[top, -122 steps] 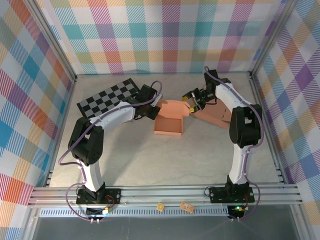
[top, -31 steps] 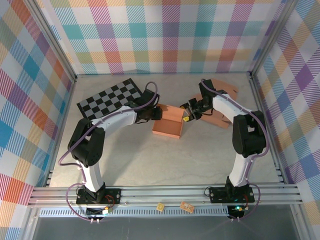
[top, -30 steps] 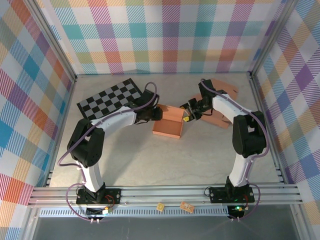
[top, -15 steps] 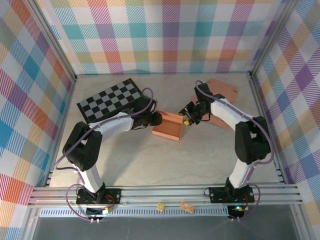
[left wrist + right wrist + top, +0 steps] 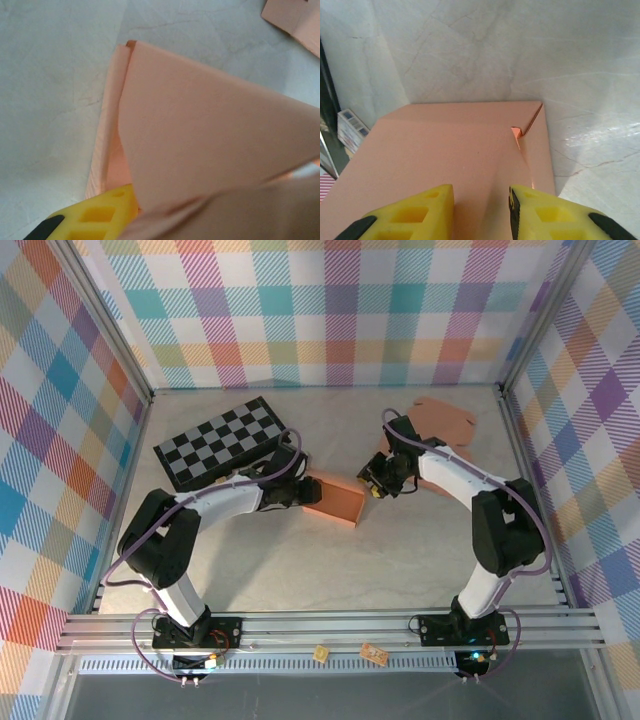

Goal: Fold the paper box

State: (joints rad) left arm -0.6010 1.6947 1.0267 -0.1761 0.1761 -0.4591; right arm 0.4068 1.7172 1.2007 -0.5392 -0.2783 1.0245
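Between left gripper (image 5: 303, 492) and right gripper (image 5: 372, 483), paper box (image 5: 338, 503)

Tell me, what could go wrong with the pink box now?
The paper box sits between the left gripper and the right gripper. Pushed from both sides, it might crumple instead of folding on its creases. The small bent corner tab might snag or tear. The box might also slide on the smooth table.

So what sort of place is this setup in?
Probably a lab test cell for robot work: plaid-patterned walls close in the workspace, an aluminium frame rail runs along the near edge, and a checkerboard panel sits inside.
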